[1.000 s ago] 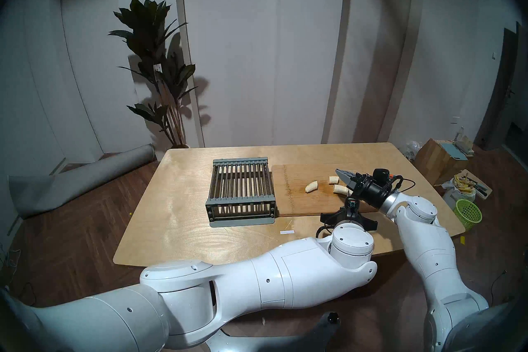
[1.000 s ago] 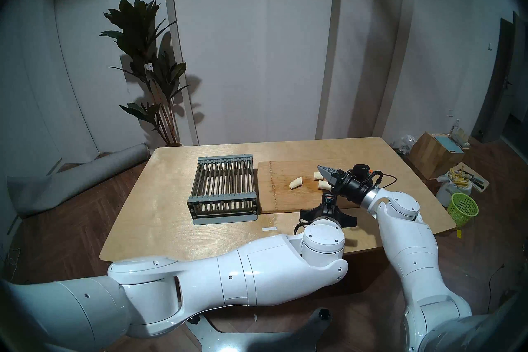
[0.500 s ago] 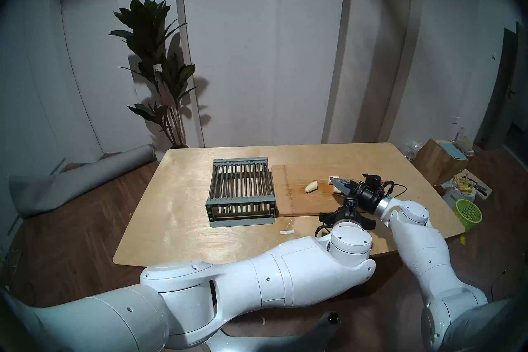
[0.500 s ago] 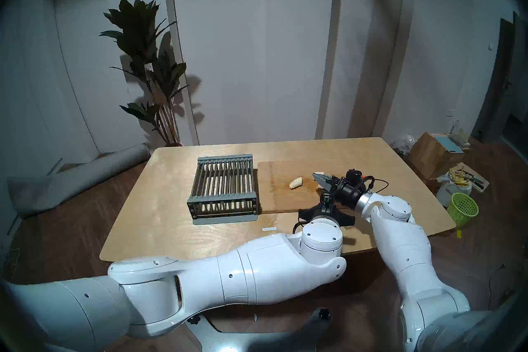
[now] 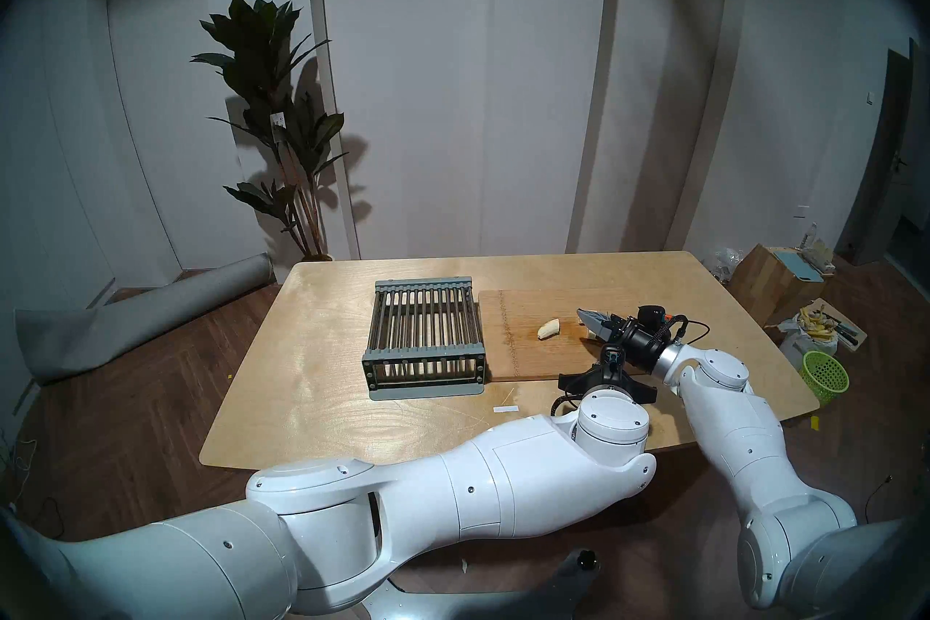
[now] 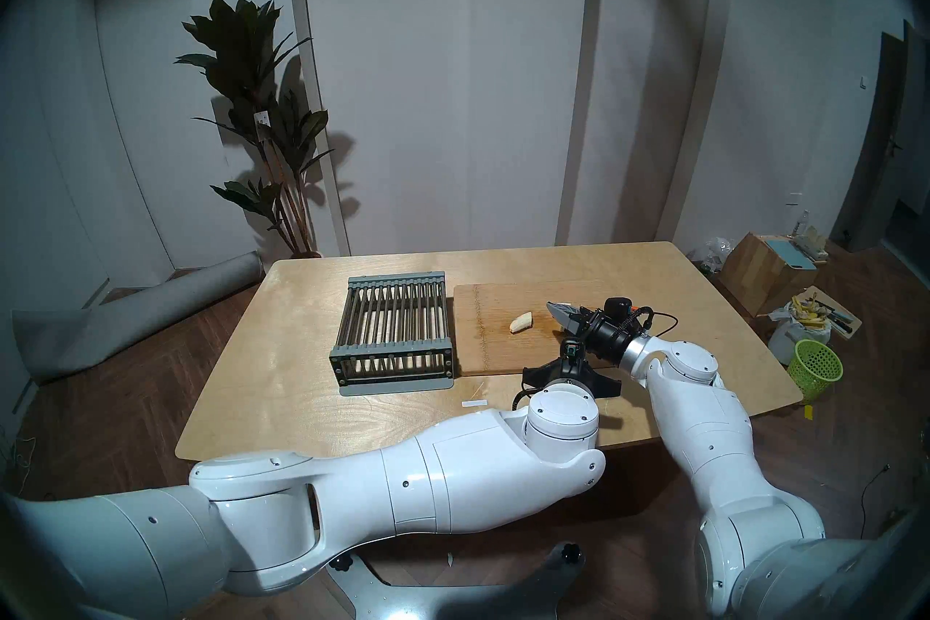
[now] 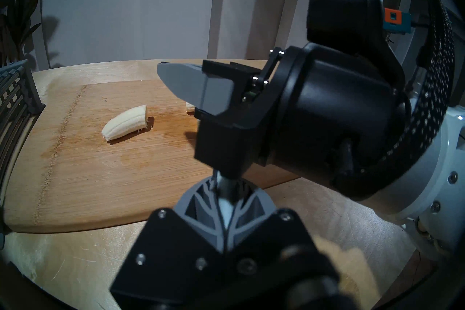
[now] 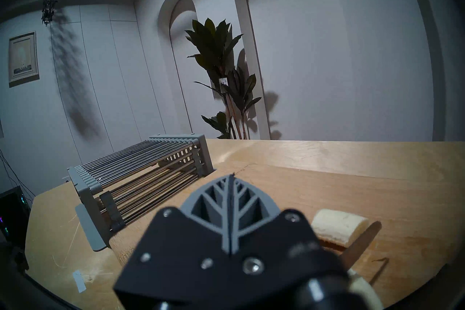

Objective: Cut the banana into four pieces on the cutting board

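Nearest: a small white slip (image 5: 506,409) is being shown lying on the table (image 5: 327,402), close to its near edge. Next: the left gripper (image 7: 222,188) is being held low at the near right edge of the cutting board (image 5: 523,352). Its jaws are being clamped round the pale handle of a knife (image 8: 362,239), and the blade is being carried forward beneath the right gripper (image 7: 173,75). The right gripper is being held level just above the board's right part, its jaws being pressed fully together with nothing seen between them. A short banana chunk (image 8: 337,226) is being shown lying on the board just beside the blade; whether the two are touching cannot be told. A tapered banana piece (image 5: 548,328) is being shown lying further left, mid-board, apart from both grippers. A grey slatted rack (image 5: 422,332) is being shown standing just beside the board's left edge. Farthest: a potted plant (image 5: 272,100) is being shown standing at the far left wall.
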Controlling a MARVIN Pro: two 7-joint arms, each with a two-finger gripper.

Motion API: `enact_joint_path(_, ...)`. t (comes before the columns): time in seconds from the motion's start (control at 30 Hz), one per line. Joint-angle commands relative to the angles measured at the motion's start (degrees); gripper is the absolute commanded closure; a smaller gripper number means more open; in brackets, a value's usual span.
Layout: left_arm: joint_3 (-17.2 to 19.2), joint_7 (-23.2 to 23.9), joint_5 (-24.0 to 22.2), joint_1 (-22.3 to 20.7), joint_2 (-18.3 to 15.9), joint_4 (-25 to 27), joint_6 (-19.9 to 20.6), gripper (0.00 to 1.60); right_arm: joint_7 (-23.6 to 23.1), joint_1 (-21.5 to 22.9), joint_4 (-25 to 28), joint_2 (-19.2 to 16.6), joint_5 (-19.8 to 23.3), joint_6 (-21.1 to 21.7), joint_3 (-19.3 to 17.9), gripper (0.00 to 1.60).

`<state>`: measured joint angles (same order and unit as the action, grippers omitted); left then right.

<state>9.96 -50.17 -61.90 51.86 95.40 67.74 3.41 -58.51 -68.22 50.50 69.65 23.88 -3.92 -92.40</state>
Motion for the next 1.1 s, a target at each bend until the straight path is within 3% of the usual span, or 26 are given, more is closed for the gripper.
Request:
enact_joint_path(0.0, 0.3, 0.2, 0.0, -0.6, 0.3, 0.4, 0.3, 1.6, -0.1, 2.0, -0.5, 0.1, 0.2, -1.0, -0.3, 1.6)
enact_joint_path(0.8, 1.0, 1.4, -2.6, 1.0, 0.4, -0.5, 1.6, 1.6, 0.1, 2.9, -6.1, 0.1, -0.7, -2.7, -0.1, 1.6)
enact_joint_path(1.07, 1.1, 2.1, -3.1, 0.2, 0.5, -1.1, 1.4, 1.6, 2.0, 2.9, -5.2, -0.2, -1.7, 1.7, 0.2, 1.6)
